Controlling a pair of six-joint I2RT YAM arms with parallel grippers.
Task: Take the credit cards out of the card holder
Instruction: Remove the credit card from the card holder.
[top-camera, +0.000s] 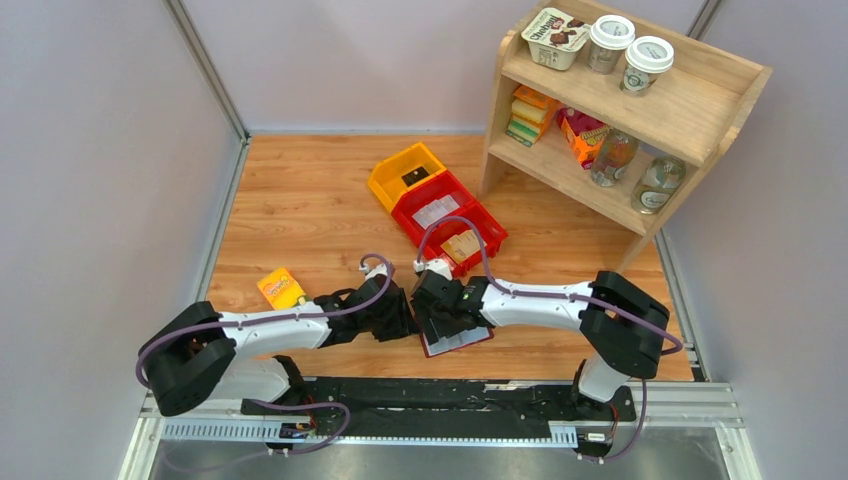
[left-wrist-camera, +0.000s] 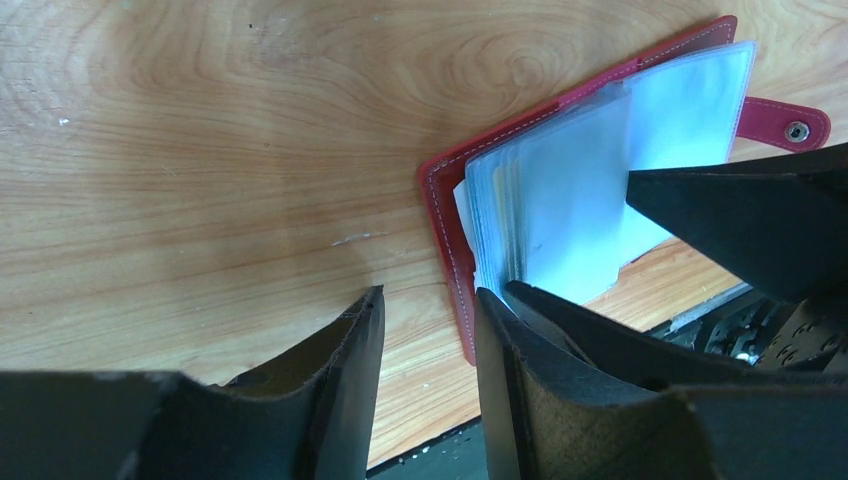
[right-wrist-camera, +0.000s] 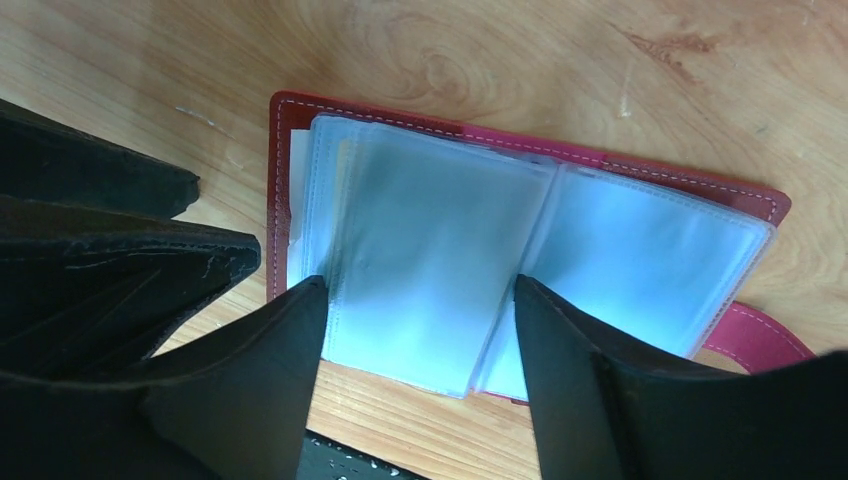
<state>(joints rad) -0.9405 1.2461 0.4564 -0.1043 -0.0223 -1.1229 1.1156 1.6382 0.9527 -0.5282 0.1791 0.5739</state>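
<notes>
The card holder (top-camera: 462, 340) is a maroon wallet lying open near the table's front edge, its pale blue sleeves up. It shows in the left wrist view (left-wrist-camera: 445, 215) and the right wrist view (right-wrist-camera: 620, 170). My left gripper (left-wrist-camera: 430, 295) is open and empty at the wallet's left edge, also seen from above (top-camera: 405, 318). My right gripper (right-wrist-camera: 420, 282) is open, its fingers low over the left stack of sleeves (right-wrist-camera: 430, 240), also seen from above (top-camera: 432, 312). I cannot make out credit cards in the sleeves. A tan flat thing (top-camera: 461, 246) lies in the red bin.
A red bin (top-camera: 478, 212) and a yellow bin (top-camera: 392, 178) stand behind the wallet. A small orange-yellow box (top-camera: 281, 288) lies at the left. A wooden shelf (top-camera: 690, 110) with bottles and cups stands at the back right. The black rail (top-camera: 440, 395) runs along the near edge.
</notes>
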